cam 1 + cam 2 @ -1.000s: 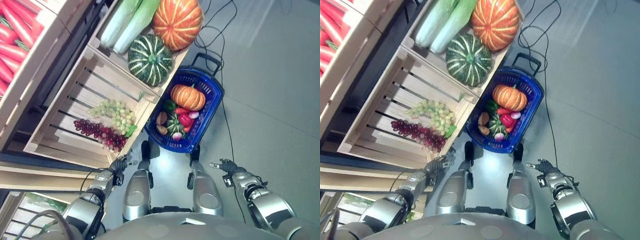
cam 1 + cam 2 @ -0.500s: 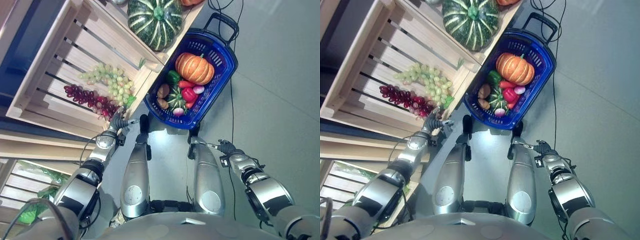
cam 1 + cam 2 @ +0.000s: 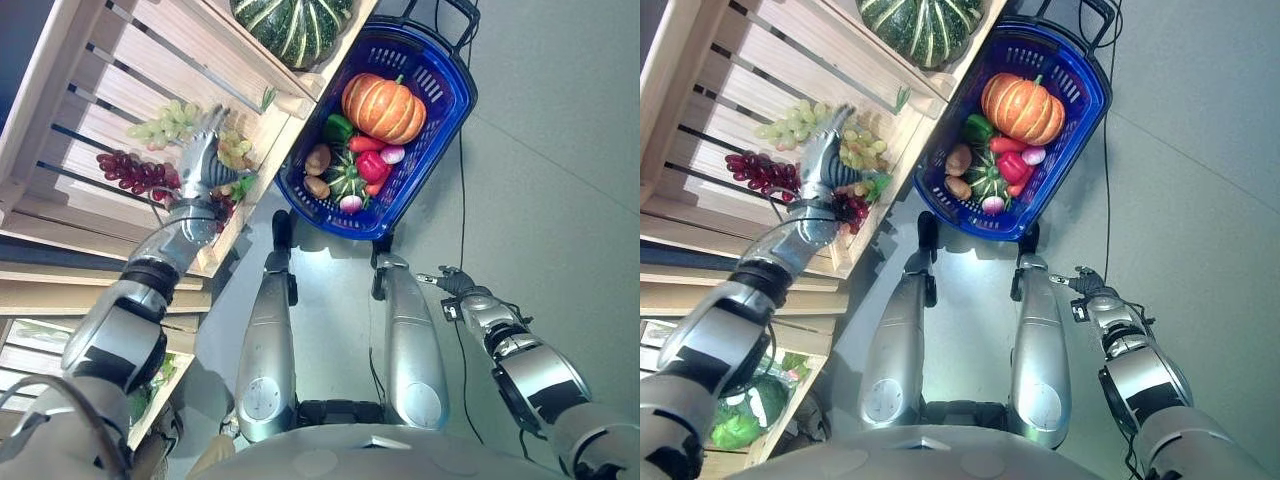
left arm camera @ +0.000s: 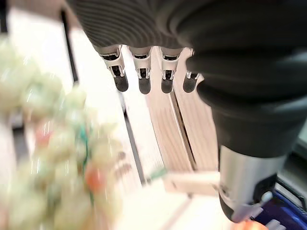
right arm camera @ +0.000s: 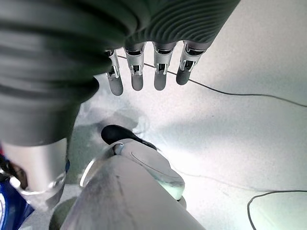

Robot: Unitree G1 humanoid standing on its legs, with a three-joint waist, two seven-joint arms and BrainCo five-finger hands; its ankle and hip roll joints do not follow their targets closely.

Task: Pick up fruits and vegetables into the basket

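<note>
The left hand [image 3: 203,160] reaches into the slatted wooden crate [image 3: 110,90], its fingers [image 4: 144,79] straight and released, holding nothing. It lies over the two bunches of grapes there, between the green grapes [image 3: 160,118] and the dark red grapes [image 3: 135,172]; whether it touches either bunch cannot be told. In its own wrist view the green bunch shows blurred just beside the fingers, above the pale slats. The next crate along holds a striped green squash [image 3: 290,22]. On the grey floor [image 3: 560,150], just beside the grape crate's corner, stands the blue basket [image 3: 442,125]. It holds an orange pumpkin [image 3: 383,107], a green pepper [image 3: 338,127], a red pepper [image 3: 371,166], a small striped green squash [image 3: 345,182], brown potatoes [image 3: 318,160] and a pink and white radish [image 3: 392,154]. The right hand [image 3: 455,283] hangs low over the floor well apart from the basket, fingers [image 5: 136,72] straight and relaxed, empty.
</note>
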